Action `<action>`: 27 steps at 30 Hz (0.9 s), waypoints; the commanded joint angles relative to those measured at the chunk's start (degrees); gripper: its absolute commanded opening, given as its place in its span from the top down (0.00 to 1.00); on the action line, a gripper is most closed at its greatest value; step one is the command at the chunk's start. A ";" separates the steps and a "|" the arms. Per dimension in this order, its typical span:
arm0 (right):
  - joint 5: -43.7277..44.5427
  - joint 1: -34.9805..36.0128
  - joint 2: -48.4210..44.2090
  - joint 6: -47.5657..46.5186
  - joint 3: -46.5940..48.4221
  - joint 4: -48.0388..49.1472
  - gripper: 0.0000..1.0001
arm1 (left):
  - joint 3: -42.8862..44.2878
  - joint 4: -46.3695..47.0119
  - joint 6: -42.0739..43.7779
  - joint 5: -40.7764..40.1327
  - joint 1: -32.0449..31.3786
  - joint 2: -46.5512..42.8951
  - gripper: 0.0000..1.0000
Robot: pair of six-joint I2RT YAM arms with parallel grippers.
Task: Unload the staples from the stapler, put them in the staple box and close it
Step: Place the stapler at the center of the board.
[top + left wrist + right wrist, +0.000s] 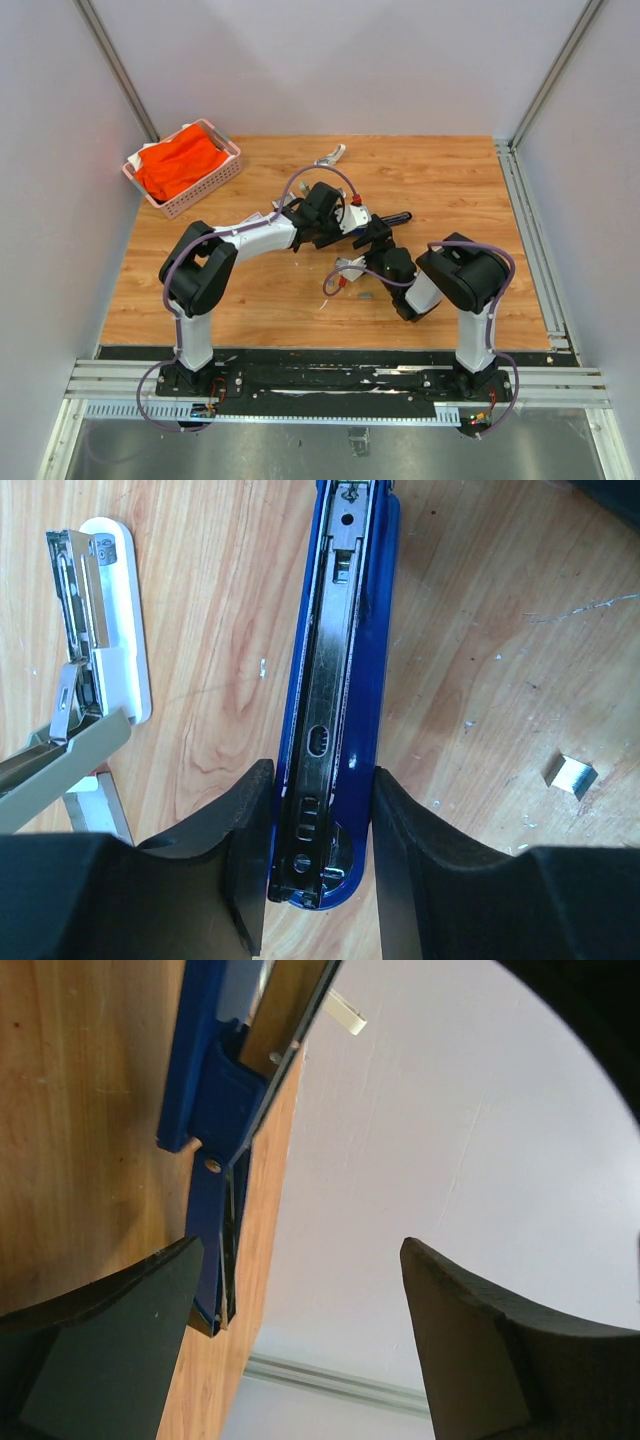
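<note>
Left wrist view: we see the stapler (335,660) lying open on the wooden table (210,600), its blue body running away from the camera and its bare metal magazine channel facing up. The left gripper (322,780) is clenched on it, with the black fingers (245,860) pressed against both sides of the near end. The staples (570,777), a short silvery strip, lie on the wood to the right of the stapler, apart from it. On the other side, clear of the blue body, a white stapler (118,630) also lies opened, its grey arm swung toward the camera.

Right wrist view: the right gripper (300,1250) stands released, its jaws wide with nothing between them. The blue stapler's end shows just beside one finger, and we cannot tell whether they touch.

Top external view: we find both arms reaching to the middle of the table, where the stapler's black end pokes out past the grippers. A pink basket (232,152) holding an orange cloth (180,165) sits at the far left corner.
</note>
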 commanded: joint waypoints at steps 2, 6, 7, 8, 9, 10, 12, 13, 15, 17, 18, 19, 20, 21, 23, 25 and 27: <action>-2.15 -1.56 -3.90 3.17 -2.70 6.01 0.18 | 2.55 2.98 -0.08 -0.73 0.22 0.59 1.00; -3.32 -2.08 -6.48 4.17 -4.67 4.85 0.17 | 3.20 2.69 -0.22 -1.03 0.22 1.10 1.00; -3.68 -2.26 -7.12 4.42 -5.09 4.70 0.17 | 3.37 2.68 -0.18 -1.08 0.22 1.20 1.00; -3.91 -2.45 -7.73 4.58 -5.59 4.33 0.17 | 3.57 2.59 -0.17 -1.18 0.24 1.34 1.00; -4.04 -2.71 -8.39 4.93 -5.85 4.26 0.17 | 3.71 2.56 -0.22 -1.24 0.30 1.46 1.00; -4.03 -3.01 -9.09 5.33 -6.12 4.10 0.17 | 3.79 2.56 -0.34 -1.36 0.31 1.55 1.00; -4.54 -3.65 -10.73 5.83 -6.86 3.33 0.16 | 4.04 2.56 -0.71 -1.35 0.46 1.78 1.00; -4.84 -4.03 -11.60 6.21 -7.19 2.95 0.16 | 4.11 2.54 -0.89 -1.31 0.56 1.90 1.00; -5.53 -5.05 -13.98 7.31 -7.87 1.77 0.17 | 4.22 2.68 -1.05 -1.46 0.66 2.08 1.00; -6.92 -6.31 -16.84 8.61 -8.91 -0.38 0.17 | 4.26 2.88 -1.20 -1.69 0.74 2.26 1.00; -7.84 -6.93 -18.45 9.29 -9.63 -1.89 0.17 | 4.23 2.97 -1.29 -1.66 0.81 2.28 1.00; -8.78 -7.52 -20.24 9.81 -10.16 -3.39 0.17 | 4.22 3.06 -1.43 -1.70 0.83 2.36 1.00; -9.63 -8.15 -22.09 10.55 -10.75 -5.00 0.17 | 4.21 3.21 -1.57 -1.75 0.91 2.43 1.00; -10.23 -8.71 -24.19 11.67 -11.18 -6.37 0.17 | 4.24 3.40 -1.64 -1.84 0.92 2.53 1.00; -11.34 -10.37 -29.06 15.53 -11.46 -11.85 0.18 | 4.50 3.61 -1.71 -2.13 1.01 2.91 1.00; -12.70 -12.65 -35.04 20.73 -10.73 -19.64 0.19 | 4.62 3.84 -1.91 -2.26 1.16 3.19 1.00; -14.78 -16.03 -41.53 27.22 -7.84 -29.79 0.22 | 4.52 4.17 -2.02 -2.21 1.26 3.55 1.00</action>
